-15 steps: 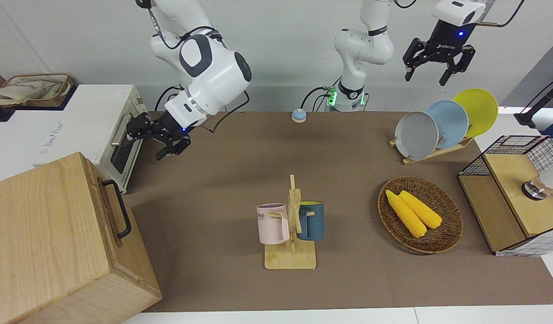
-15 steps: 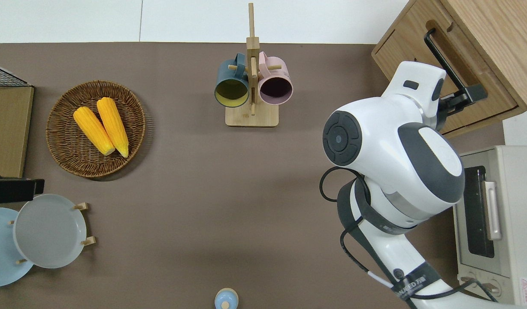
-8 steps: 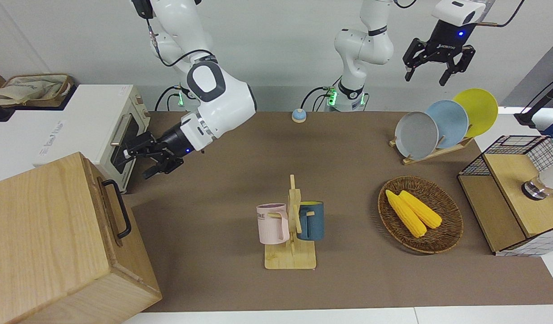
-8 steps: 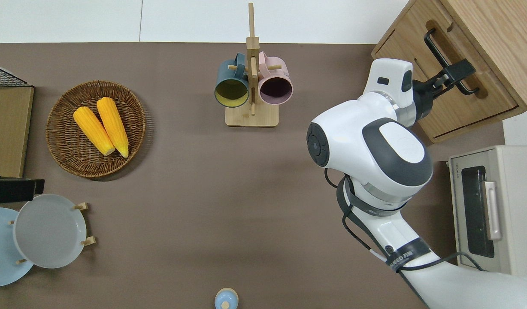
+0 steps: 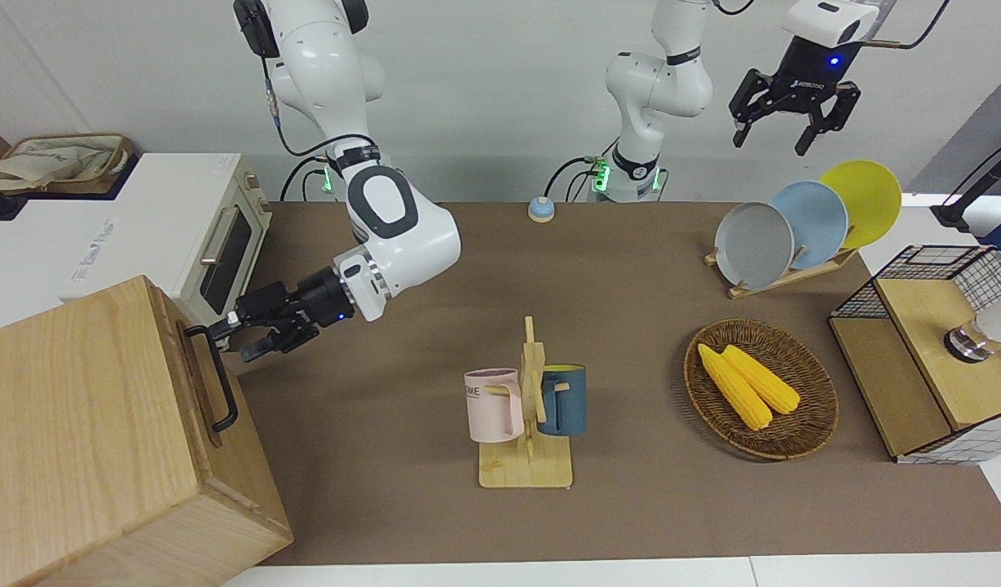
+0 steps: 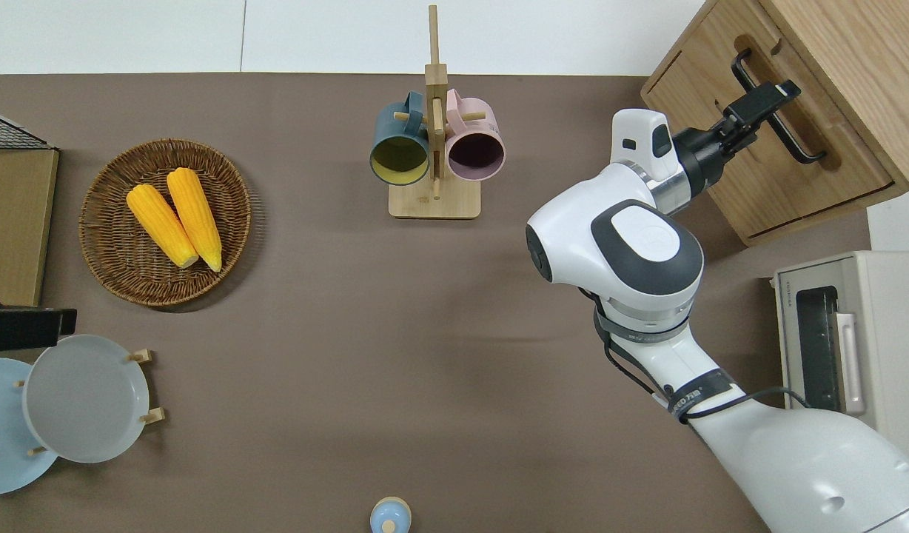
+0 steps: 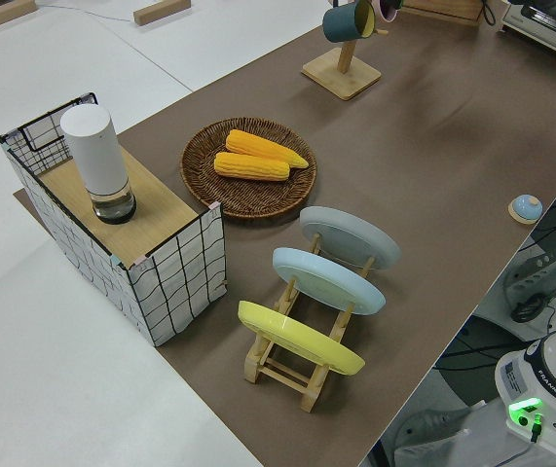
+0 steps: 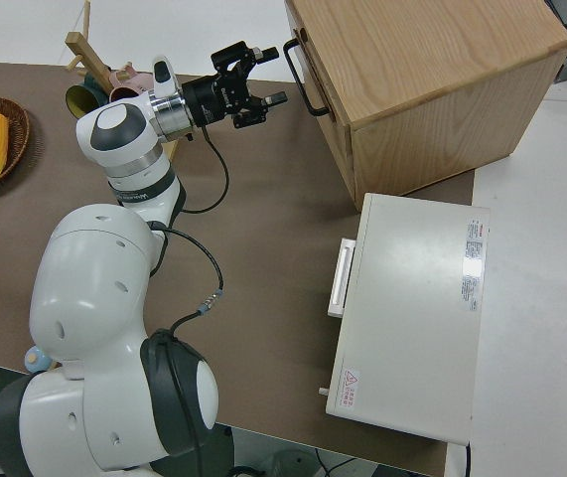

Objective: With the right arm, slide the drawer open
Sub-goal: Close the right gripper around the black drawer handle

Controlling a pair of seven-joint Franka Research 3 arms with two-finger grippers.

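Your drawer sits closed in the one large pale wooden box at the right arm's end of the table, on the edge farthest from the robots; its single black bar handle runs across the drawer front. Your right gripper reaches level toward that handle, its two fingers spread apart with nothing between them, tips above the bar, about over its middle; whether they touch it cannot be told. The right arm stretches across the table toward the box. Beside the box, nearer the robots, stands one white toaster oven with its door shut. Near the middle of the table, one wooden mug stand carries two mugs, one pink and one dark blue. Toward the left arm's end lies one round wicker basket holding two yellow corn cobs side by side. Nearer the robots than the basket, one wooden rack holds three plates upright: one grey, one light blue, one yellow. One wire-mesh cabinet at the table's end bears one white cylinder on top. One small blue bell sits close to the robots. Your left arm is parked, its left gripper with fingers apart and empty.
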